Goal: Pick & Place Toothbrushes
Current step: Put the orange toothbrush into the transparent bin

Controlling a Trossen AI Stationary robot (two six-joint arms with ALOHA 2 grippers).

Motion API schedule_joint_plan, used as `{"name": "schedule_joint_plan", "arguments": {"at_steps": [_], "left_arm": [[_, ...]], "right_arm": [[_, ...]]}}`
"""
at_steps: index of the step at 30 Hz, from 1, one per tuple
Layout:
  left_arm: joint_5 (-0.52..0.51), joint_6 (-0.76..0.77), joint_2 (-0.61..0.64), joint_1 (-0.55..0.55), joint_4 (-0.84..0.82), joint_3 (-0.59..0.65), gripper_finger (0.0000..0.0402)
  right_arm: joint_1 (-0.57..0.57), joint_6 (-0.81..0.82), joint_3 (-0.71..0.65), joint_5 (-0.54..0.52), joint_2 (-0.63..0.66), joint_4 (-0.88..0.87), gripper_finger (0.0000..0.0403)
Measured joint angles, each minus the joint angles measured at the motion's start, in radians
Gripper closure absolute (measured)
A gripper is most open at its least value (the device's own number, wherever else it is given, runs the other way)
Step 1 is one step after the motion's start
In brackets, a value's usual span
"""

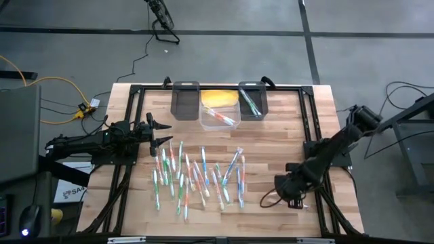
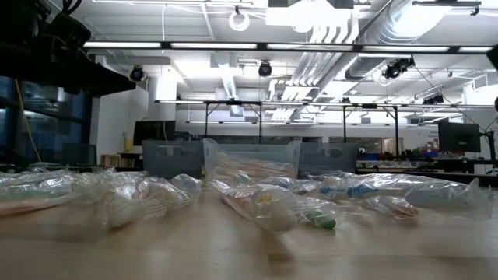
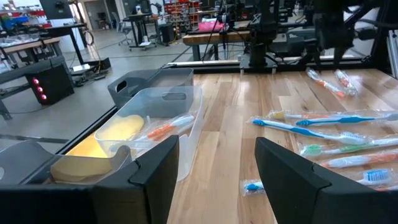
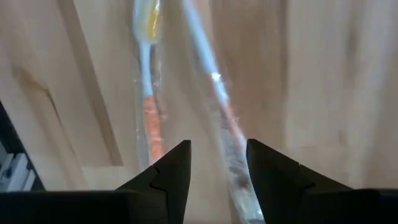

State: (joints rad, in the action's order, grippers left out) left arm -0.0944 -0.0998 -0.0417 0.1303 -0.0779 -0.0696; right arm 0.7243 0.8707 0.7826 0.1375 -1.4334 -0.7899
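While most of the toothbrushes (image 1: 196,173) lie scattered on the table (image 1: 285,122) in the high view, only a few sit in the bins: two or so in the clear bin (image 1: 218,116) and some in the right dark bin (image 1: 251,102), so the sorting has barely begun. The left gripper (image 1: 160,133) waits at the pile's left edge; the right gripper (image 1: 283,186) is low near the right side.

In the low view the wrapped brushes blur together, and only the left gripper shows.

The left wrist view shows the fingers wide apart, holding nothing.

In the right wrist view the fingers stand part open over two wrapped brushes, probably not gripping yet.
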Motion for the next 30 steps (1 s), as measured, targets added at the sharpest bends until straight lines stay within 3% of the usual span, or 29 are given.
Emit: {"name": "schedule_joint_plan", "arguments": {"at_steps": [16,20,26,30], "left_arm": [[0.0,0.0,0.0,0.0,0.0,0.0,0.0196],[0.0,0.0,0.0,0.0,0.0,0.0,0.0196],[0.0,0.0,0.0,0.0,0.0,0.0,0.0196],[0.0,0.0,0.0,0.0,0.0,0.0,0.0196]], "right_arm": [[0.025,0.023,0.005,-0.059,-0.166,0.081,0.0258],[0.022,0.024,0.005,-0.062,-0.167,0.077,0.0295],[0.018,0.023,0.003,-0.055,-0.167,0.068,0.0385],[0.011,0.023,0.005,-0.039,-0.168,0.069,0.0388]]}}
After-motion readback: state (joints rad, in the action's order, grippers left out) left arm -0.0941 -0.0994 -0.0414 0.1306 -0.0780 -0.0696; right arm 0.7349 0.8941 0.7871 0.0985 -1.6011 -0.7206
